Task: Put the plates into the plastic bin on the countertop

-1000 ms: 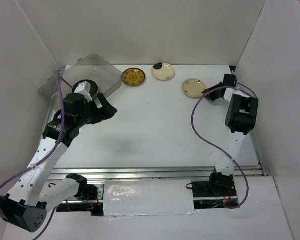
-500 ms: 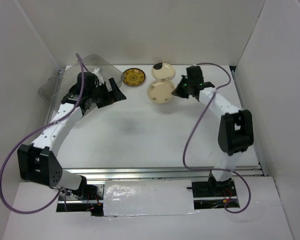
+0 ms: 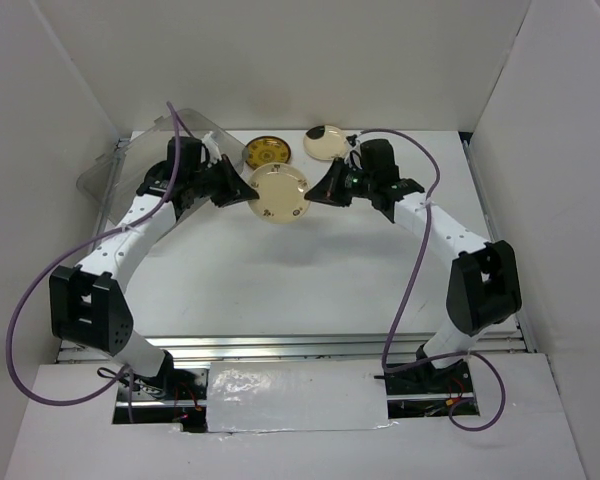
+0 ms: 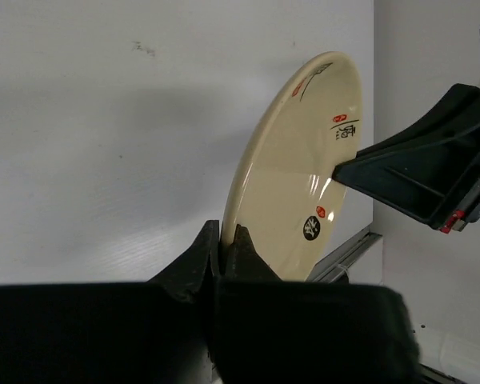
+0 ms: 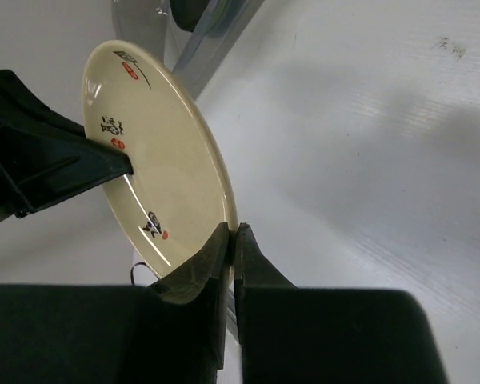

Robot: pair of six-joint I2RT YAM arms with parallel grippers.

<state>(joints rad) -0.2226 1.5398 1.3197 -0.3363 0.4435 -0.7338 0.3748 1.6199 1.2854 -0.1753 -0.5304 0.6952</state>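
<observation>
A cream plate (image 3: pixel 278 193) with small red and black marks hangs on edge above the countertop (image 3: pixel 280 280), held from both sides. My left gripper (image 3: pixel 244 193) is shut on its left rim; in the left wrist view the fingers (image 4: pixel 226 234) pinch the rim of the plate (image 4: pixel 300 184). My right gripper (image 3: pixel 311 196) clamps the opposite rim, its jaws (image 5: pixel 234 232) narrow around the plate's (image 5: pixel 160 168) edge. The clear plastic bin (image 3: pixel 108 172) sits at the back left, just behind the left arm. A mustard-gold plate (image 3: pixel 267 152) and a cream plate with a black patch (image 3: pixel 326 141) lie on the countertop behind.
White walls close in the back and both sides. A metal rail (image 3: pixel 300 345) runs along the front edge. Purple cables (image 3: pixel 405 290) loop off both arms. The arms meet over the back middle of the table.
The right arm carried the cream plate leftward to the middle. The left arm reached out from the bin and its gripper shut on the plate's other rim.
</observation>
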